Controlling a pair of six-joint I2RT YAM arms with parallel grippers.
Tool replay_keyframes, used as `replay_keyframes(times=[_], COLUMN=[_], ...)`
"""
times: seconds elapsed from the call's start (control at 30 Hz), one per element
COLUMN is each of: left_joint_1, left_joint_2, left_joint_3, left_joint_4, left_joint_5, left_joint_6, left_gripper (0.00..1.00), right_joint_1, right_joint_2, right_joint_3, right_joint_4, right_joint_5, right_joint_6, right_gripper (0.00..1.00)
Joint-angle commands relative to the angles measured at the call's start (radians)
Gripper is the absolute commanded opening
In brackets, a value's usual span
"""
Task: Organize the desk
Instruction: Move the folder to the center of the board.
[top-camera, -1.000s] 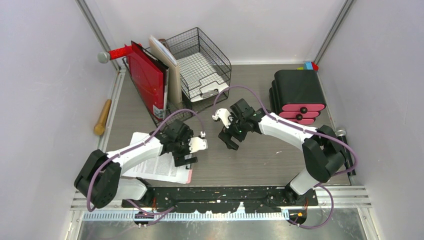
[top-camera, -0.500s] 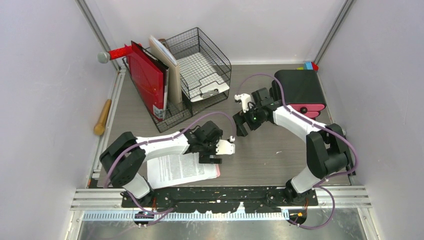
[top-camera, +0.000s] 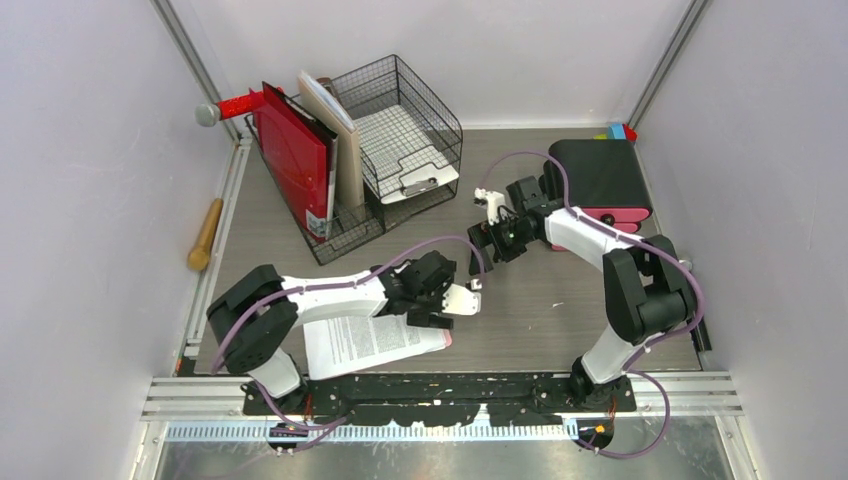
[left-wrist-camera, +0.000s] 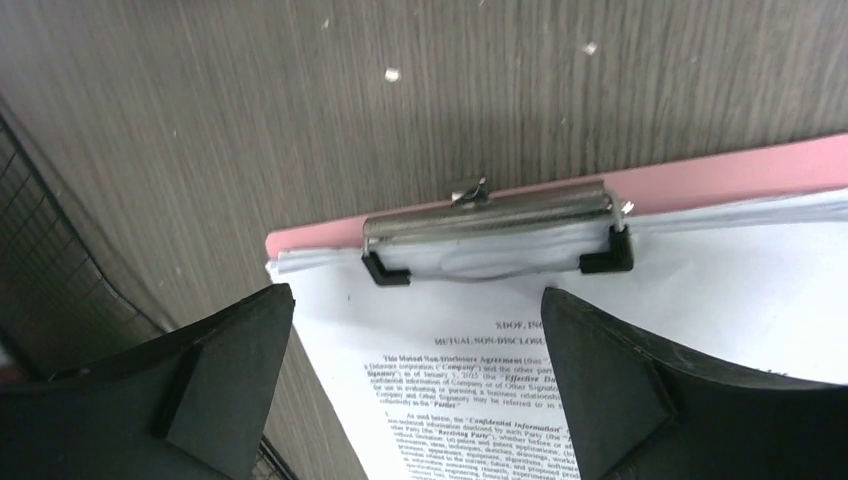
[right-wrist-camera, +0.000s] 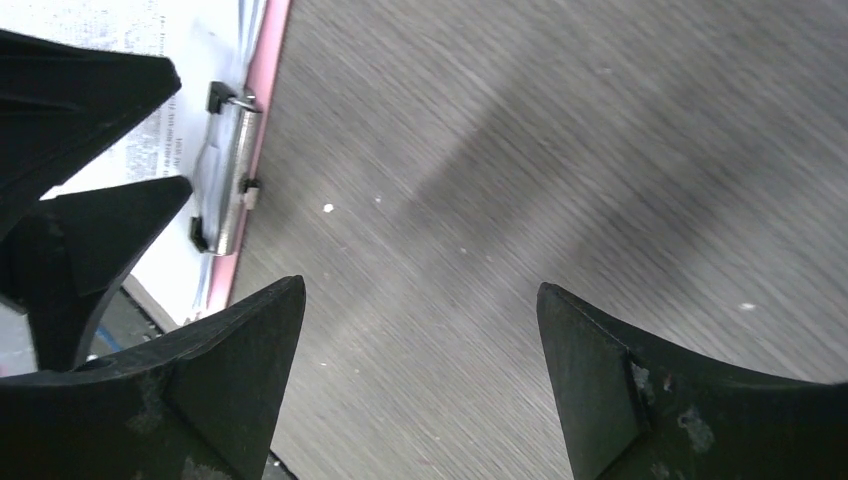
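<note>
Left gripper (top-camera: 432, 316) stands with its jaws spread wide and nothing between them; it hangs low over the clip end of a pink clipboard (top-camera: 372, 340) near the front edge of the desk (top-camera: 545, 320); in its own wrist view the two black fingers (left-wrist-camera: 225, 375) frame the metal clip (left-wrist-camera: 488, 212), which pins a sheaf of printed paper (left-wrist-camera: 720, 290) to the board; whether the fingertips touch the paper cannot be told. Right gripper (top-camera: 487, 252) is likewise splayed and empty, poised above bare tabletop just beyond the left one, towards the middle of the desk; its wrist camera looks down on streaked grey wood-grain, with the clipboard's clip at the left of the view and the left gripper's fingers over the page there.

Grey and flat, the desk fills the floor of the pale-walled bay; the clipboard lies flat on its near left part, askew to the front rail (top-camera: 450, 395); at the back left a black wire-mesh rack (top-camera: 410, 115) holds a white sheet with a metal clip (top-camera: 420, 180) in its lower tray; beside it a red folder (top-camera: 295, 165) and a beige one (top-camera: 345, 150) lean upright in a wire holder; at the back right sits a black drawer unit (top-camera: 597, 170) with pink fronts, close behind the right arm; a wooden handle (top-camera: 206, 235) lies off the desk's left edge, by the wall.
</note>
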Motion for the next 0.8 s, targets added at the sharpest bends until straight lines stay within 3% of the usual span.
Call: replay_keyframes(times=[0.0, 0.27, 0.43, 0.6, 0.77], left_joint_1=[0.005, 0.069, 0.261, 0.450, 0.523], left_joint_2=[-0.089, -0.325, -0.492, -0.659, -0.761], left_joint_3=[-0.064, -0.122, -0.164, -0.222, -0.299], left_joint_4=[0.057, -0.060, -0.241, -0.415, -0.536], left_joint_5=[-0.101, -0.091, 0.023, 0.105, 0.049], left_joint_6=[0.010, -0.010, -0.028, 0.038, 0.154], left_gripper=[1.00, 1.00, 1.00, 1.00, 1.00], right_joint_1=[-0.003, -0.001, 0.001, 0.061, 0.142], right_joint_2=[0.031, 0.102, 0.116, 0.186, 0.257], right_joint_3=[0.021, 0.027, 0.048, 0.129, 0.162], right_joint_4=[0.027, -0.060, -0.151, -0.456, -0.446], right_joint_5=[-0.165, -0.353, -0.392, -0.362, -0.310], right_joint_6=[0.052, 0.001, -0.114, -0.422, -0.402], right_gripper=[0.92, 0.85, 0.85, 0.85, 0.84])
